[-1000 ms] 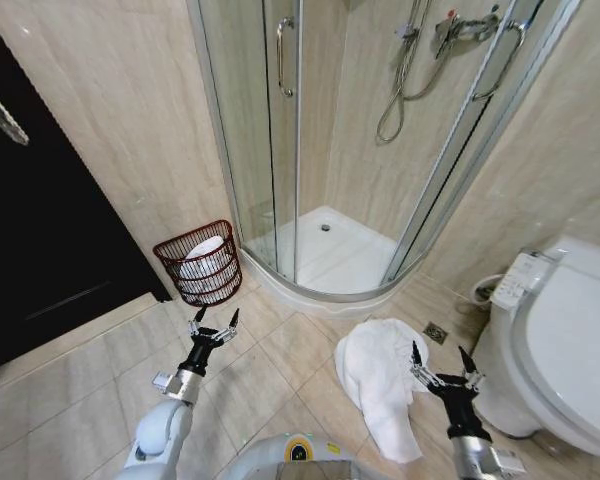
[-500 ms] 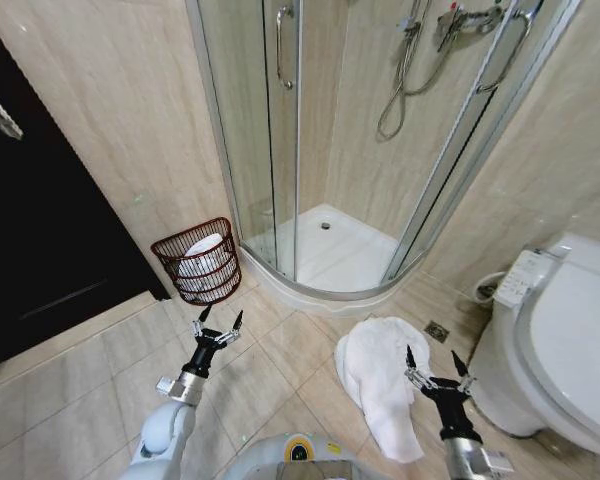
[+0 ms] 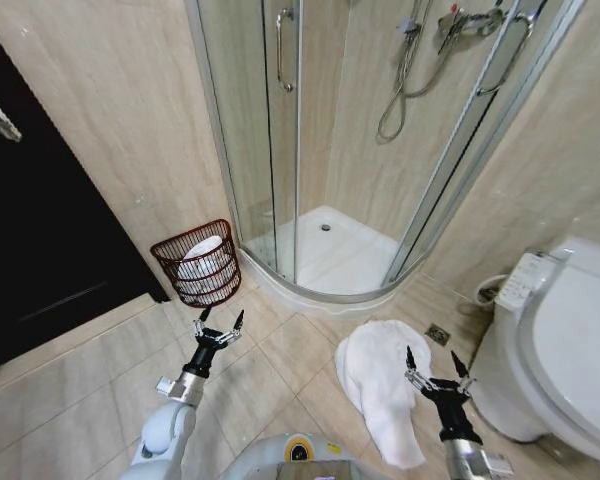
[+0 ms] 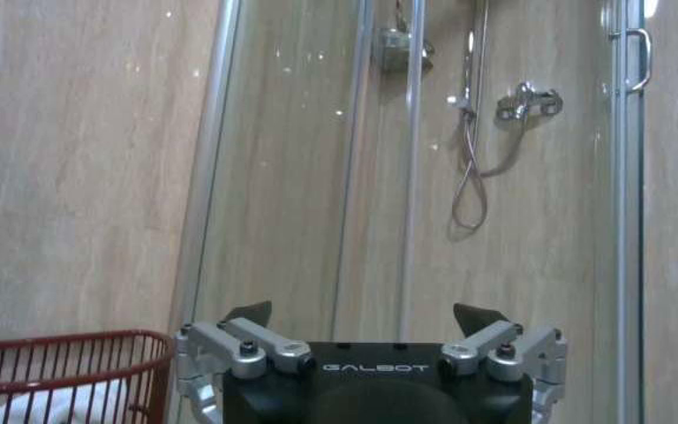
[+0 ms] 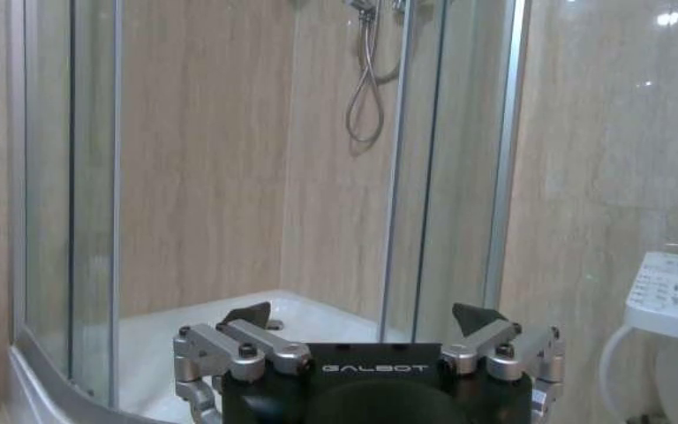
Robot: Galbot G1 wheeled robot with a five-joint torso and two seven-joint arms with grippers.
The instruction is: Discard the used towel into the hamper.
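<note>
Towel [image 3: 381, 385]: white, crumpled in a heap on tiled floor [image 3: 280, 365], between shower enclosure [image 3: 325, 240] and toilet [image 3: 565, 350]. Lying free, just beside right gripper.

Hamper [image 3: 198, 262]: reddish-brown wire basket, upright on floor against beige wall, just left of shower's curved base. Holds something white inside. Rim also seen in left wrist view [image 4: 63, 362], low and off to one side of gripper body.

Left gripper [image 3: 218, 325]: raised above floor tiles in front of hamper, near but not touching. Jaws spread wide, holding nothing. Same seen from left wrist camera [image 4: 363, 316]: both tips well apart, pointed toward shower glass and hose.

Right gripper [image 3: 432, 363]: held over right edge of towel heap, close to toilet bowl. Jaws spread wide, nothing between them. Contact with cloth: cannot tell from head view. Right wrist camera [image 5: 363, 315]: tips apart, aimed at shower tray [image 5: 198, 331] and glass door; toilet control panel [image 5: 669, 291] at edge.
</note>
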